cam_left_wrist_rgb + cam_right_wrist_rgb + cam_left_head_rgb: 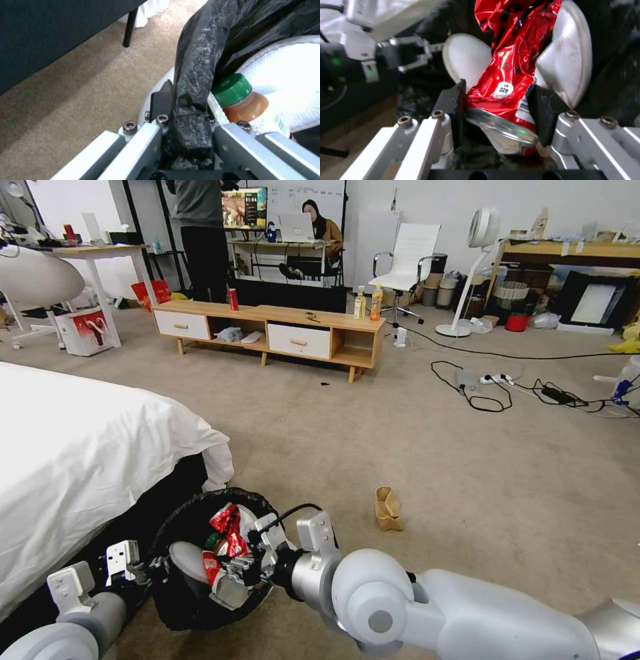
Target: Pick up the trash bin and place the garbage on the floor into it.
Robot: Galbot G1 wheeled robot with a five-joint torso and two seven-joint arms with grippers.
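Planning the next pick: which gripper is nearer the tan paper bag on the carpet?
Right. The right gripper is over the trash bin, shut on a crushed red can; the tan paper bag lies beyond. The left gripper clamps the bin's left rim.

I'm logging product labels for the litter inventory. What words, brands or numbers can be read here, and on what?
Crushed red can, gripped by the right gripper over the trash bin: a small white round sticker with dark characters, too blurred to read.
Green-capped bottle in the bin, beside the left gripper clamping the bag-lined rim: label with green stripes, no readable text.
Whiteboard and monitor far off: too small to read.
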